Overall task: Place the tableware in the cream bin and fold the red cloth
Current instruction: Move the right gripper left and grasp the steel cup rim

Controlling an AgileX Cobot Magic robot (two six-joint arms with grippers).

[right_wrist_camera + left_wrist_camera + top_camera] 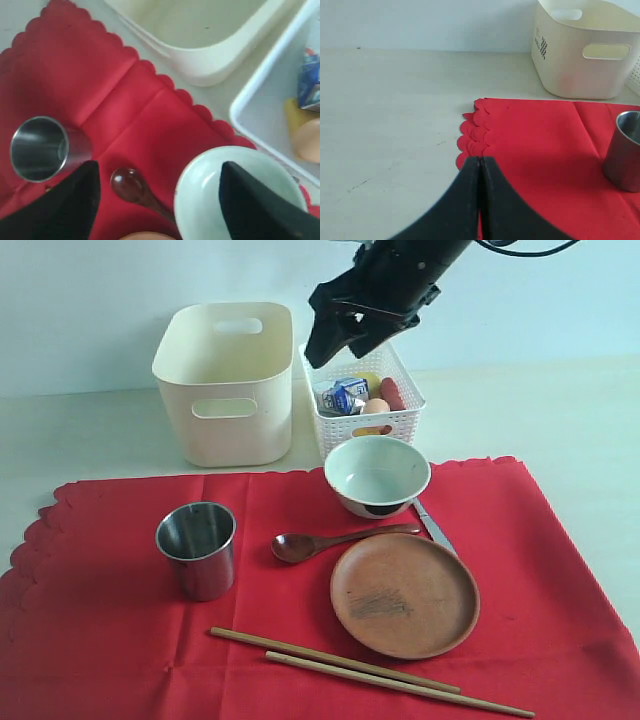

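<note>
The white bowl is parked on the red cloth, hemmed by the lattice basket behind it and spoon, knife, plate in front, cream bin set clear behind-left, right gripper held spread, empty, above, left gripper pinched together far left at the scalloped edge.

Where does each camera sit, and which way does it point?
Exterior view: off the arms, raised, looking down across the red cloth toward the cream bin and white basket; the right gripper hangs open in the air.
Left wrist view: on the left arm, low by the cloth's scalloped edge, facing the bin; the shut left gripper shows.
Right wrist view: on the right arm, looking down at the white bowl; both open fingers show.
Shared: steel cup and bin, in all three.
</note>
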